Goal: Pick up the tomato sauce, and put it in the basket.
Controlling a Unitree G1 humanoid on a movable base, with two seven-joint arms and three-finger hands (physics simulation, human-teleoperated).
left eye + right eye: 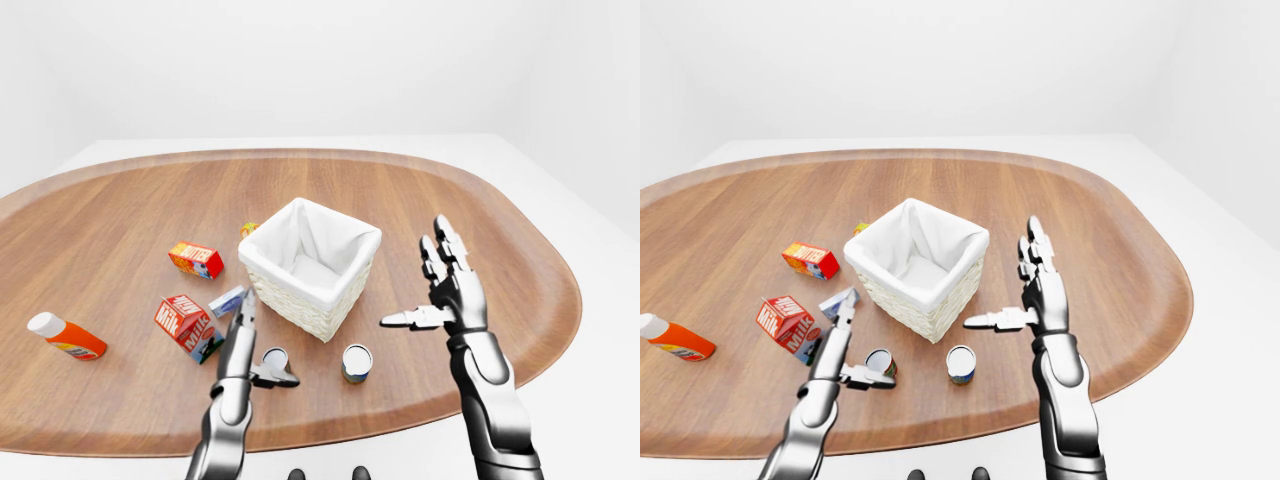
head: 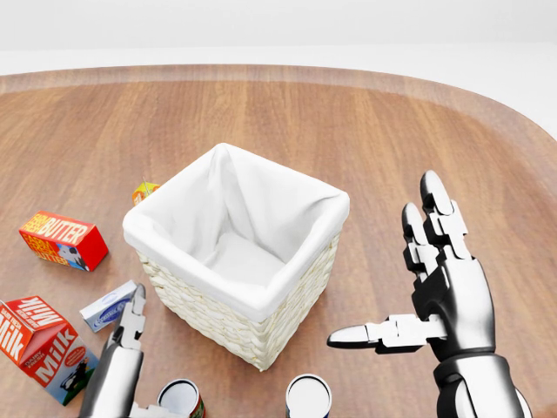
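Wicker basket (image 2: pixel 235 252) (white liner) mid-table; left hand (image 1: pixel 243 345) fingers spread beside a can (image 1: pixel 273 359) below it; right hand (image 2: pixel 435 287) splayed, right of basket.

Right hand (image 2: pixel 435 287) and left hand (image 1: pixel 245 350): showing glossy chrome-silver shells, black jointed knuckles, segmented fingers; forearms appearing as smooth silver cylinders with dark seams.
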